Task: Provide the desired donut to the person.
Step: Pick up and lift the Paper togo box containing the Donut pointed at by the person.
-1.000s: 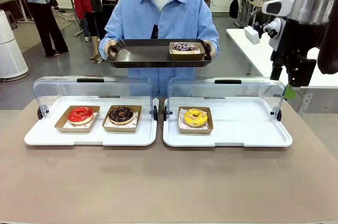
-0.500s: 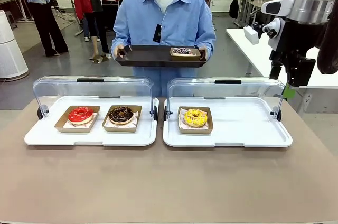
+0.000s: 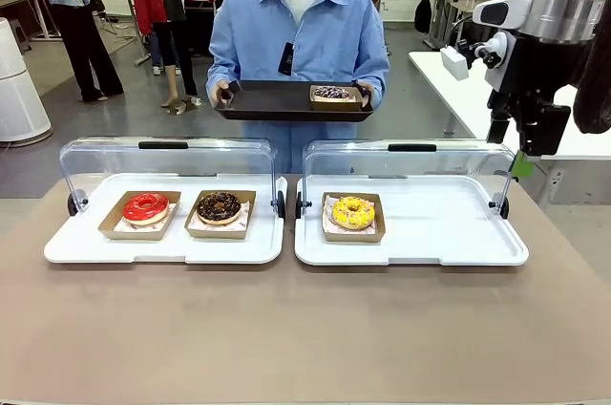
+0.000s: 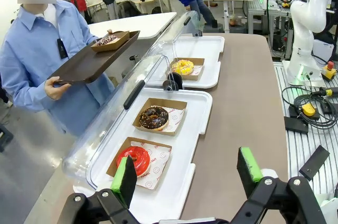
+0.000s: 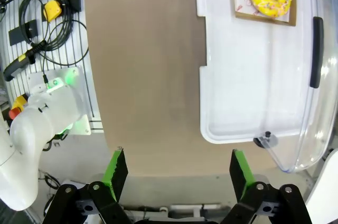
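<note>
The person in a light-blue shirt stands across the table holding a dark tray. On it lies a sprinkled donut in a paper box. A red donut and a chocolate donut sit in the left white case. A yellow donut sits in the right case. My right gripper hangs open high above the right case's far corner, with nothing between its pads. My left gripper is open and empty, above the near left end by the red donut.
Both cases' clear lids stand raised along their far edges. Bare brown table spreads in front of the cases. Cables and a controller lie beside the table by an arm's base. Bystanders stand far back left.
The person has drawn the dark tray with its donut back from the cases toward the chest and stands more upright. Neither arm has moved.
</note>
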Controlling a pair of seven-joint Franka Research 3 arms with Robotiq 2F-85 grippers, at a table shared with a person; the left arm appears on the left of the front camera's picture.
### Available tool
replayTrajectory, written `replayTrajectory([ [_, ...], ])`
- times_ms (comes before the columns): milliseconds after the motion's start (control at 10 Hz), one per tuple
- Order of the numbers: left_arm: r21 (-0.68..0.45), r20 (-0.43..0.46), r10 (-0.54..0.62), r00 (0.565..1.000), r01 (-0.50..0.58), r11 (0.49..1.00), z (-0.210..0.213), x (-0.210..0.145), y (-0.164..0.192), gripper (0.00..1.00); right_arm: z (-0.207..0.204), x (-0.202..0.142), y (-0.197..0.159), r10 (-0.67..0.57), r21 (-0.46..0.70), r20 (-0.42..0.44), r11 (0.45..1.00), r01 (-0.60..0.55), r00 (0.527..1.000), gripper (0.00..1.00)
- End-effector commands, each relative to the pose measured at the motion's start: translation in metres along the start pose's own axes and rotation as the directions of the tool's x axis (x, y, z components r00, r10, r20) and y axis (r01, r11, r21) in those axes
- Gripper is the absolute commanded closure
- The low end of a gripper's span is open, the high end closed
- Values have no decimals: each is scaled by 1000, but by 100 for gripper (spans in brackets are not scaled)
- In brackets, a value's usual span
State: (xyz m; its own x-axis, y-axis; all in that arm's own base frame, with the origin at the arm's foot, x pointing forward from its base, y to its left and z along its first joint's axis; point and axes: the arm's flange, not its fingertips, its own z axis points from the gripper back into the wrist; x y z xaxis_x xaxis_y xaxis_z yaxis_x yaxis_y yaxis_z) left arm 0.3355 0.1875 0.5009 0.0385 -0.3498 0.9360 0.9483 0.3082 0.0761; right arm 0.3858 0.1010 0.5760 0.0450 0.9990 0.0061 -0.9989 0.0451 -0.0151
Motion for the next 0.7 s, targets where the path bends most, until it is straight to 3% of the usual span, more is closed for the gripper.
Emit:
replayTrajectory([
  [0, 3, 16, -9, 1000, 9, 1000, 1, 1, -1, 0, 1, 0, 1, -4, 11, -3, 1000, 4, 1000, 0],
  [600, 3, 16, -9, 1000, 9, 1000, 1, 1, -1, 0, 0, 0, 0, 0, 1, 0, 1000, 0, 1000, 0],
])
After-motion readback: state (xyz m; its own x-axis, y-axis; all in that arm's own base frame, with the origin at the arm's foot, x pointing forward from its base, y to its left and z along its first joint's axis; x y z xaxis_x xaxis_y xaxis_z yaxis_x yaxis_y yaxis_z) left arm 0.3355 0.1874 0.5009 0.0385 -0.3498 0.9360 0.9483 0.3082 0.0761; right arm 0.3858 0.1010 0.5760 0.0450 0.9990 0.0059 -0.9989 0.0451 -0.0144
